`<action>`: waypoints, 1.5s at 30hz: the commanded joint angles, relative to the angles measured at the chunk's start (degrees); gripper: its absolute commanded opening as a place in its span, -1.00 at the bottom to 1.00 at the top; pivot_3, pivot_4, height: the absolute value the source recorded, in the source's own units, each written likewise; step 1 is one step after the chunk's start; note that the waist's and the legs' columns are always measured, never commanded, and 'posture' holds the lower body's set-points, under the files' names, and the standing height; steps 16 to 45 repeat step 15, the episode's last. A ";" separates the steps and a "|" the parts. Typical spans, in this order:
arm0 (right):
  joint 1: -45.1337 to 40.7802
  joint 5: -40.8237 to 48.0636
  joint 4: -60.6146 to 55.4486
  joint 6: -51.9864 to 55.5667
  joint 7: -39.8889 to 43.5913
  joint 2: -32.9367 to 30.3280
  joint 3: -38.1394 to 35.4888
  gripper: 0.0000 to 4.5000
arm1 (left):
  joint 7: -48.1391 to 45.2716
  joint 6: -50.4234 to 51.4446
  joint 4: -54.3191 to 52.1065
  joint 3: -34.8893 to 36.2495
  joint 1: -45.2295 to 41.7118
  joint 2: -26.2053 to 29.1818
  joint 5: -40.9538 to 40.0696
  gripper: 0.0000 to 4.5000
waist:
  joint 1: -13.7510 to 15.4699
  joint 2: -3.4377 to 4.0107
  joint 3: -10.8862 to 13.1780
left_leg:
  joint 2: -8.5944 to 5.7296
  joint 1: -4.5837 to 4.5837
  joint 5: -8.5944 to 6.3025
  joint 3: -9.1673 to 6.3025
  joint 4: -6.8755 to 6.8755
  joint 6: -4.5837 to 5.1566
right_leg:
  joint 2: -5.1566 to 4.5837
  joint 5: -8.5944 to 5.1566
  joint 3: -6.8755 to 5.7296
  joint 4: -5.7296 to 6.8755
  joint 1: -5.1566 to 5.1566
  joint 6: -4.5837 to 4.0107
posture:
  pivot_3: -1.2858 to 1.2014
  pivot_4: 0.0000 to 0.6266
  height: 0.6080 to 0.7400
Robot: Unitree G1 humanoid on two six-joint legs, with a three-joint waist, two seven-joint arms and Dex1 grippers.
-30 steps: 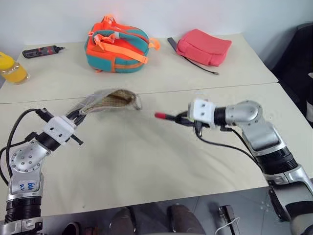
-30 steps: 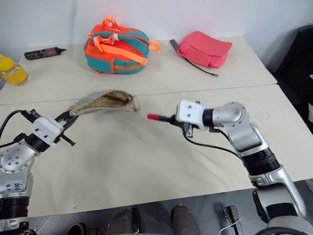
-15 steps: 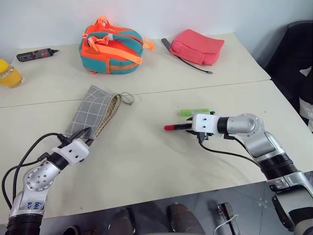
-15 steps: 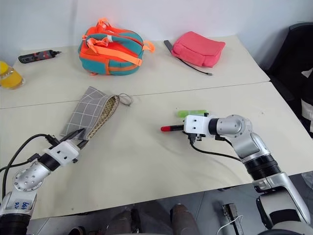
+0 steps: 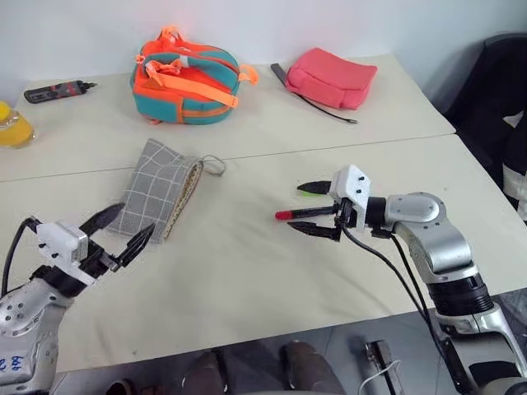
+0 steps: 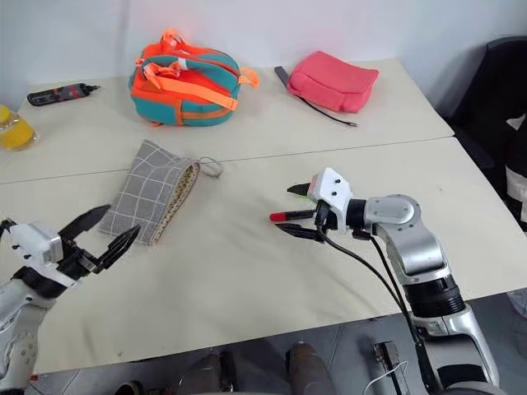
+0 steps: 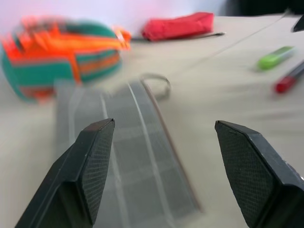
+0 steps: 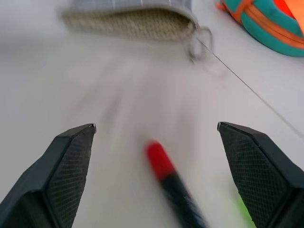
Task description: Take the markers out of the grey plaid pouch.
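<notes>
The grey plaid pouch is matt woven cloth; the red-tipped marker glossy plastic; the table smooth and matt cream.

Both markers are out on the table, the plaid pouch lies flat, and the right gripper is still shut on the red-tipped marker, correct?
Not quite. The right gripper is open; the red-tipped marker lies free between its fingers on the table, as the right wrist view shows. The rest holds.

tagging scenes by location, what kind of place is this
Probably an indoor lab or test room: two plain tables pushed together against a bare wall, with staged props such as a backpack, a pink pouch and a plaid pouch.
</notes>
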 commanded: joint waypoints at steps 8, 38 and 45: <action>19.08 1.50 -5.98 -8.08 -4.95 2.48 -2.99 0.90 | 3.82 2.37 -1.06 6.52 6.81 -4.73 2.11 0.59 | 0.39 -0.16 -0.01 | -0.13 -0.04 0.01 0.08 0.08 0.10 | -0.03 0.00 0.08 -0.21 0.09 -0.01 | 0.03 -0.52 1.00; 18.80 0.42 -5.31 -9.95 -3.48 1.51 -0.57 0.90 | 3.27 1.48 -0.09 6.40 7.22 -5.33 5.32 0.59 | 0.27 -0.19 -0.02 | -0.13 0.03 0.04 0.10 0.07 0.14 | -0.02 0.00 0.08 -0.23 0.19 -0.02 | 0.03 -0.52 1.00; 18.80 0.42 -5.31 -9.95 -3.48 1.51 -0.57 0.90 | 3.27 1.48 -0.09 6.40 7.22 -5.33 5.32 0.59 | 0.27 -0.19 -0.02 | -0.13 0.03 0.04 0.10 0.07 0.14 | -0.02 0.00 0.08 -0.23 0.19 -0.02 | 0.03 -0.52 1.00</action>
